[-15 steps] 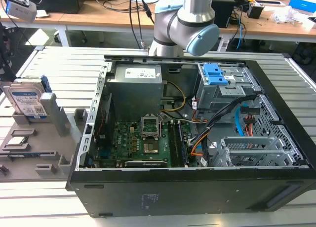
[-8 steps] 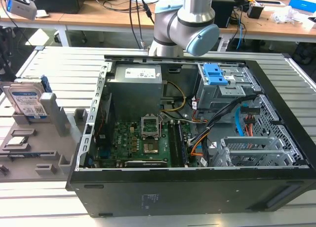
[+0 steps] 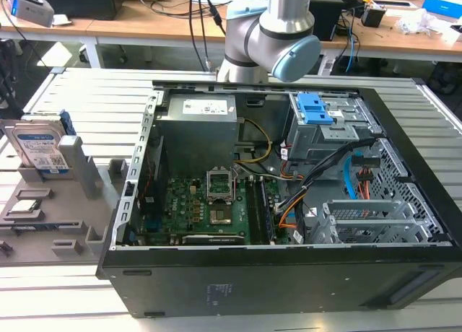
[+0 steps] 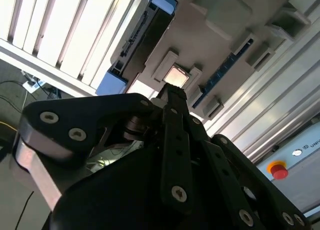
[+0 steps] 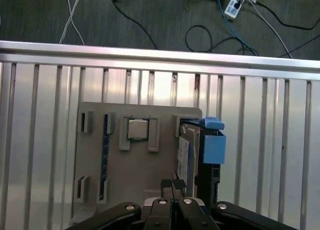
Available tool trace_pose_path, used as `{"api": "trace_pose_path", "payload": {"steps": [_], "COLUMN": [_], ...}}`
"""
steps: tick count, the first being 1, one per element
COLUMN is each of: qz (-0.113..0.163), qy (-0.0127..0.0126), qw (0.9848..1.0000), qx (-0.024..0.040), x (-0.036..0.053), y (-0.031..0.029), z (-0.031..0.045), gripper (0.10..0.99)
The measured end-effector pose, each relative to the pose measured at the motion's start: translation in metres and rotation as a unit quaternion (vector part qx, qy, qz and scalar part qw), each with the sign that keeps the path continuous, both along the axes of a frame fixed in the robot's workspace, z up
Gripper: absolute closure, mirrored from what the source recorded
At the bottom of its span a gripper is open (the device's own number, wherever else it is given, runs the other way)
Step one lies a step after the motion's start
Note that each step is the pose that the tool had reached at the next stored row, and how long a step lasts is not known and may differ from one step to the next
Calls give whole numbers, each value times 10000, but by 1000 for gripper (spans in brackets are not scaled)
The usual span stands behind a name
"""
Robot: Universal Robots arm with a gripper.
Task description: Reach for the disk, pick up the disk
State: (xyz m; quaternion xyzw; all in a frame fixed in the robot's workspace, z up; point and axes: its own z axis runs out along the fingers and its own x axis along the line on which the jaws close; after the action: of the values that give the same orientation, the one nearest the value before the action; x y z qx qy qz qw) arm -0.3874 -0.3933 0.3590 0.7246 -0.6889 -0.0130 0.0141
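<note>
Disk (image 3: 43, 146) stands on edge in a slot of the grey holder (image 3: 86, 177) at the exterior view's left, with its label facing the camera and a blue bracket (image 3: 68, 123) along its side. The holder lies on the slatted table (image 3: 86, 94) beside the open case (image 3: 289, 281). A chip (image 3: 25, 208) lies flat on the holder near the disk. The arm (image 3: 271, 36) rises behind the case. In the first wrist view the gripper (image 5: 172, 184) hangs over the holder, its fingers pressed together and holding nothing. It is near the disk's edge but apart from it. The chip lies just beyond its tips.
</note>
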Motion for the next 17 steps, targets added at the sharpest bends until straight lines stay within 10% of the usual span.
{"api": "trace_pose_path", "payload": {"steps": [7,14,17], "qz": [-69,-85,-86], "qy": [0,0,0], "qw": [10000,10000,10000], "qx": [-1,-1,-1], "x": [0,0,0], "y": [1,1,33], "z": [-2,-2,-2], "gripper": [973,545,545]}}
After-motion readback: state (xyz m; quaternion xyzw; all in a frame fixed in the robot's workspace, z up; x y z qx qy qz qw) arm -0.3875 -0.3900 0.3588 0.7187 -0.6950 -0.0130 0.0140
